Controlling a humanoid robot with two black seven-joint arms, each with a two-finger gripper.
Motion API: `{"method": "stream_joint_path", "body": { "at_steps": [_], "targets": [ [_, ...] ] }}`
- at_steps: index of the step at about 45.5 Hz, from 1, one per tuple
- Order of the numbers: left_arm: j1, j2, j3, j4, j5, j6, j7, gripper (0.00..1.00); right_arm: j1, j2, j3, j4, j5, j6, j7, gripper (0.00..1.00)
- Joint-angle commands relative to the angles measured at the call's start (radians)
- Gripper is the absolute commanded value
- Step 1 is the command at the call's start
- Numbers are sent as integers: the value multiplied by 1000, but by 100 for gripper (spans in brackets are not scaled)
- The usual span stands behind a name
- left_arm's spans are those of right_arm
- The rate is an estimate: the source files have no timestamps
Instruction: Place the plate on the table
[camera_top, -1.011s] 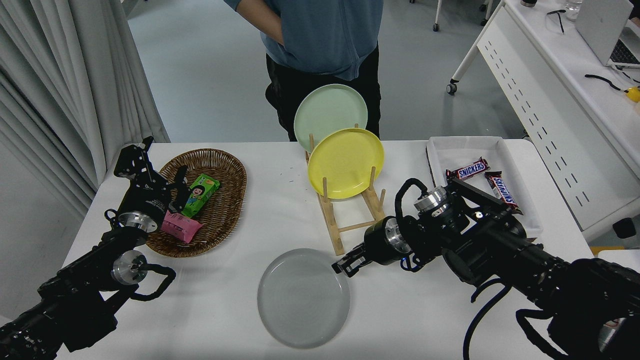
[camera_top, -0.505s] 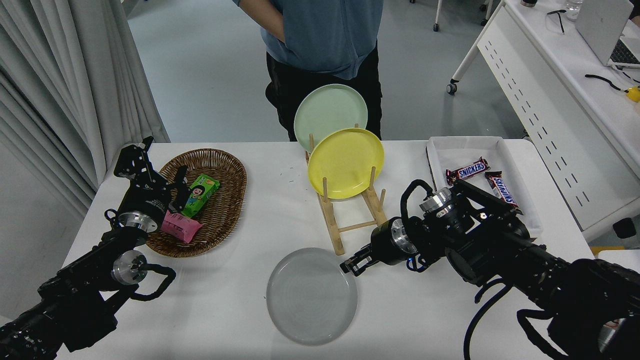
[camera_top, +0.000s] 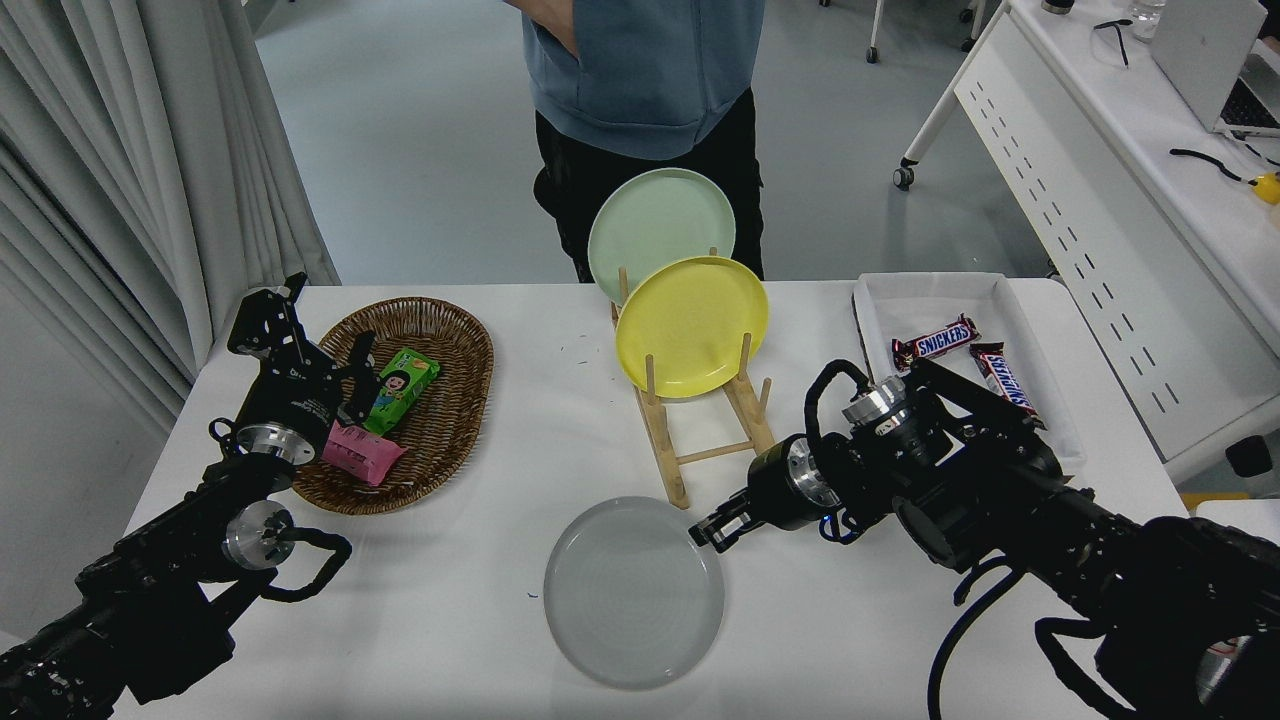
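The light-grey plate (camera_top: 633, 592) lies low over the white table (camera_top: 480, 620), near its front edge and just in front of the wooden rack. My right gripper (camera_top: 708, 531) comes in from the right and is shut on the plate's upper right rim. I cannot tell whether the plate rests fully flat on the table. My left gripper (camera_top: 300, 345) is parked at the lower left beside the wicker basket, open and holding nothing.
A wooden rack (camera_top: 700, 430) holds a yellow plate (camera_top: 692, 325) and a pale green plate (camera_top: 660, 225). A wicker basket (camera_top: 455, 420) with snack packs is at the left. A white tray (camera_top: 930, 295) with chocolate bars is at the right. A person (camera_top: 650, 90) stands at the far side.
My right gripper has drawn back to the right, and the grey plate has slid to the right with it. The left arm has not moved.
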Motion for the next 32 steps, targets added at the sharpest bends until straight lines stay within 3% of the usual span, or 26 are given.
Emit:
{"method": "stream_joint_path", "body": {
  "at_steps": [1, 23, 24, 32],
  "targets": [
    [0, 0, 0, 0, 1, 0, 0, 100, 0, 0, 0, -1, -5, 0, 0, 0],
    [0, 0, 0, 0, 0, 0, 0, 100, 3, 0, -2, 2, -9, 0, -2, 0],
    [0, 0, 0, 0, 0, 0, 0, 100, 3, 0, -2, 4, -9, 0, -2, 2],
    [0, 0, 0, 0, 1, 0, 0, 100, 6, 0, 3, 4, -5, 0, -3, 47]
  ]
}}
